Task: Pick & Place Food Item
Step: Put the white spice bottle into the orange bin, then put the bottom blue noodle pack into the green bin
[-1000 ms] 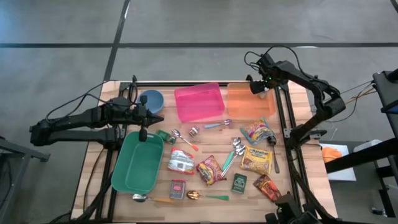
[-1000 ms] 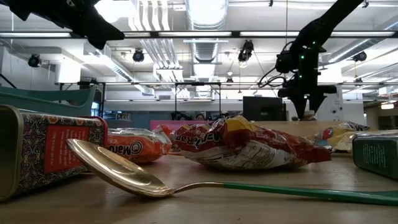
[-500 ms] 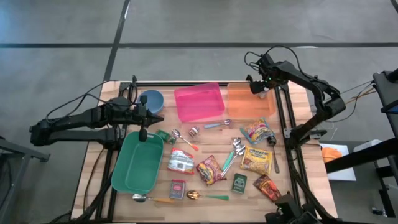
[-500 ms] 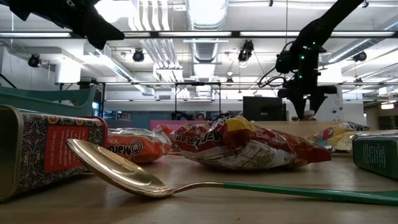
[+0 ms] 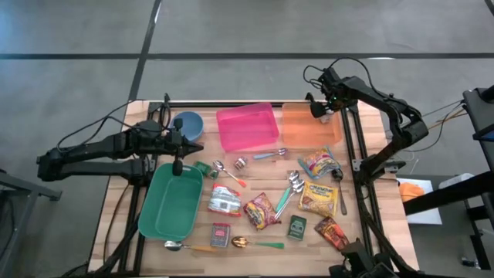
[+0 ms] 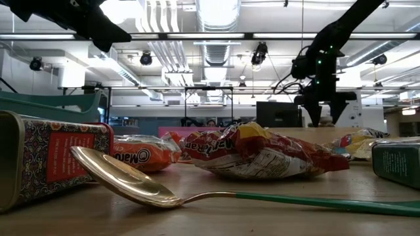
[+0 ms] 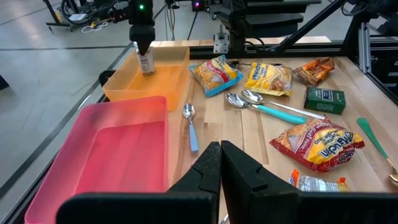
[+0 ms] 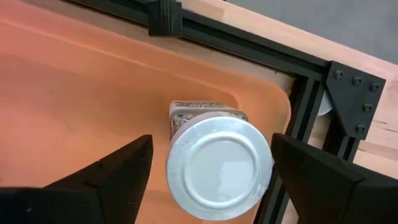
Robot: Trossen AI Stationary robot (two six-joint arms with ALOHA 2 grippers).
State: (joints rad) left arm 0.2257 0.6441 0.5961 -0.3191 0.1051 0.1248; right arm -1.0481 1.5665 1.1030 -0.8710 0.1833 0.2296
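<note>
Nearest the front edge of the table (image 5: 123, 232), toward six o'clock, lay a gold spoon (image 6: 125, 177) with a green handle, a patterned tin (image 6: 46, 160) and several crinkled snack packets (image 6: 262, 154), none of them touched. Farther in, at about nine o'clock, the left pincer (image 5: 177, 165) hung with its fingers together and nothing between them over the far rim of the green bin (image 5: 166, 207), that arm apparently waiting. Beyond it, toward twelve o'clock, stood the pink bin (image 5: 247, 127), and next to that, at about one o'clock, the orange bin (image 5: 305, 131). There the right pincer (image 8: 208, 165) hovered over the orange bin's far corner with its fingers standing well apart on either side of a small jar (image 8: 217, 165) with a pale lid. In the right wrist view a gap showed between the left-hand finger and the jar, and the jar sat upright inside the bin by its rounded corner. The step in hand looked like the release at the end of a placement, the food item already delivered. The next move probably called for a straight lift clear of the jar, so that neither finger clipped its lid or tipped it, before swinging back toward the packets in the middle of the table.
</note>
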